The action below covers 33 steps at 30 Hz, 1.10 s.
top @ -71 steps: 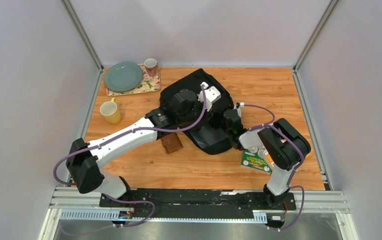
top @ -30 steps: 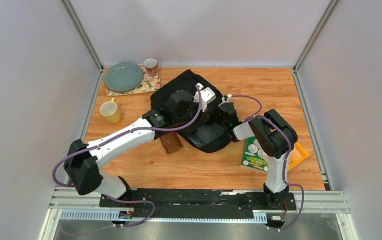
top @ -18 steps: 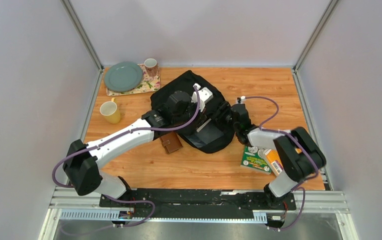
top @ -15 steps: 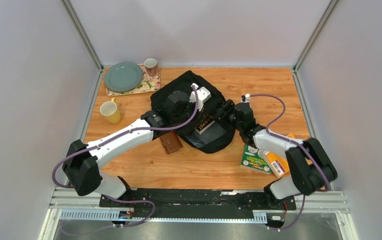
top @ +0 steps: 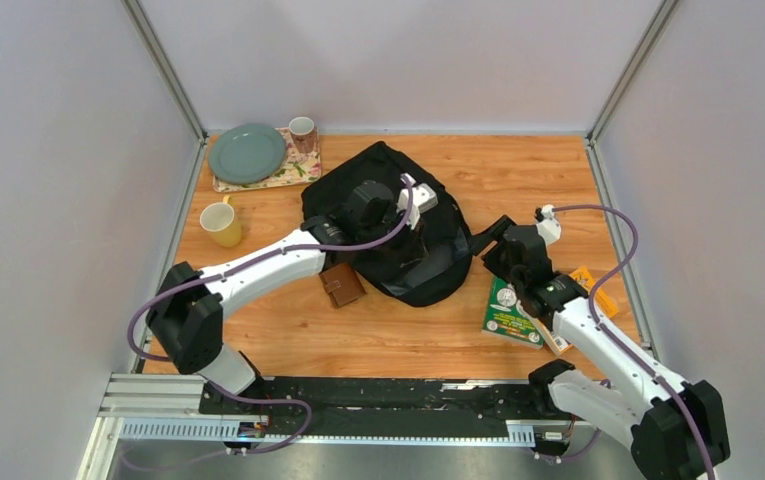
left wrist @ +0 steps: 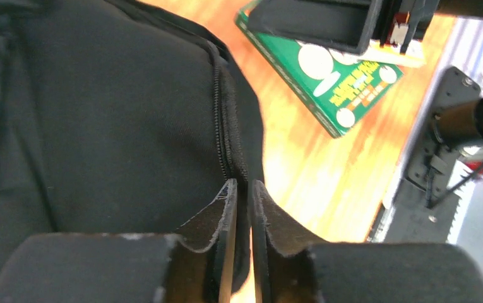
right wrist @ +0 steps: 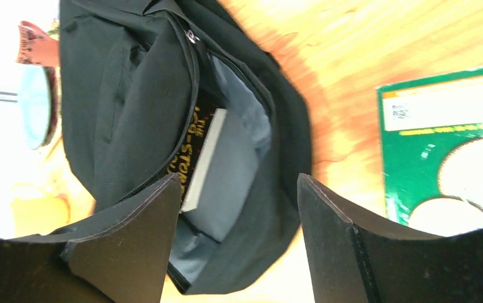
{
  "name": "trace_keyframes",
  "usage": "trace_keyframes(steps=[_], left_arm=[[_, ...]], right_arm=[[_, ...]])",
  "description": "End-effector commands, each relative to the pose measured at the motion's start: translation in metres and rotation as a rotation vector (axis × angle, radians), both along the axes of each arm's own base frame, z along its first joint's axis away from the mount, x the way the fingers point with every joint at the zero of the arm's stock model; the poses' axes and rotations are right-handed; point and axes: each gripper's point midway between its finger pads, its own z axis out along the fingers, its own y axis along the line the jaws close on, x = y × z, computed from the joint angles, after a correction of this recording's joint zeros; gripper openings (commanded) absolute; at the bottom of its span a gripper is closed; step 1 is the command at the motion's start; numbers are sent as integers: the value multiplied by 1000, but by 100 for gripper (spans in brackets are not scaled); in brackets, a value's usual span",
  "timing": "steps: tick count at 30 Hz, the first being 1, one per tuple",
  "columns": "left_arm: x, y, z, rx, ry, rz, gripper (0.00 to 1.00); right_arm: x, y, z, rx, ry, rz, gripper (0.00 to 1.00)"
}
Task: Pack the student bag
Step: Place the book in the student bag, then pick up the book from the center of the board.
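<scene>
Brown wallet: on the desk at the bag's near left edge, unmoved and not packed.
Left jaws: at the zip edge of the student bag. They have eased from shut to a thin slit with wood showing through it; I cannot tell whether fabric is still pinched.
Student bag: lying flat mid-desk, its mouth gaping toward the right.
Dark book: now inside the grey-lined compartment; a moment ago it was only at the mouth.
Right jaws: spread wide and empty, drawn back right and nearer, off the bag.
Green book: on the desk just right of the bag, still out.
Meaning: one item is packed. The green book looks like the next pick, and a loosening left hold could let the mouth sag.
</scene>
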Motion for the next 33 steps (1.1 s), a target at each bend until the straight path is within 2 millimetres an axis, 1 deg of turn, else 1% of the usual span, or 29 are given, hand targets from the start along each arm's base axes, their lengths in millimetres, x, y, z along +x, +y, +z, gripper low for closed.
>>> trace_keyframes(steps=[1,2,3,5,8,9,10,11,12,13,14,15,17,18,19,20,21,22,23,24,25,26,27,28,29,31,32,33], left_arm=[[-29,-23,4,-49,109,-151,24],[-30,-22,0,-28,128,-150,23],[-30,-21,-2,-29,126,-143,25],[-28,-15,-9,-30,119,-100,34],[-30,-12,-8,-24,120,-100,39],[-32,-13,-6,-35,116,-104,41],[-33,-13,-2,-51,119,-104,42],[-33,-16,4,-78,112,-110,46],[-35,-18,5,-92,117,-120,48],[-35,-23,10,-114,121,-128,50],[-37,-30,12,-126,134,-153,54],[-38,-35,14,-133,137,-166,56],[-38,-50,19,-150,149,-195,59],[-40,-56,22,-158,149,-209,61],[-45,-67,31,-175,138,-235,63],[-46,-75,26,-168,140,-244,67],[-48,-80,26,-167,140,-252,70],[-50,-90,34,-185,124,-272,72],[-51,-98,24,-178,144,-287,74],[-52,-103,23,-181,156,-301,74],[-52,-112,30,-192,161,-316,75],[-53,-119,17,-178,196,-342,75],[-53,-124,15,-180,209,-354,75],[-52,-131,24,-197,212,-368,76],[-54,-137,13,-185,241,-392,76],[-54,-146,12,-188,244,-417,77],[-54,-149,11,-192,241,-424,77],[-53,-152,10,-201,241,-432,77]], right_arm=[[-16,-28,-14,-94,60,-40,72],[-18,-29,-13,-85,60,-33,72],[-19,-31,-14,-74,69,-33,72],[-21,-33,-18,-66,79,-29,72],[-22,-38,-18,-61,94,-27,72],[-19,-42,-12,-60,91,-34,72],[-24,-49,-17,-95,127,-41,72],[-26,-57,-16,-116,144,-65,72],[-25,-72,-14,-137,155,-117,75],[-32,-82,-20,-154,202,-137,77],[-35,-89,-22,-154,230,-158,77],[-37,-103,-22,-146,252,-200,77],[-45,-116,-23,-153,280,-224,78],[-47,-128,-20,-145,286,-265,78],[-55,-135,-19,-158,314,-292,78],[-60,-140,-15,-172,306,-319,80],[-68,-164,-14,-211,320,-427,87],[-78,-171,-17,-224,351,-460,88],[-83,-183,-12,-214,354,-516,90],[-88,-188,-10,-211,366,-543,90],[-101,-195,-12,-218,413,-586,92],[-111,-208,-8,-221,421,-665,94],[-119,-219,-7,-232,428,-731,96],[-126,-224,-10,-218,447,-761,96],[-138,-235,-15,-186,469,-837,96],[-141,-240,-20,-141,459,-867,96],[-147,-248,-27,-119,475,-918,96],[-142,-245,-39,-59,492,-898,96]])
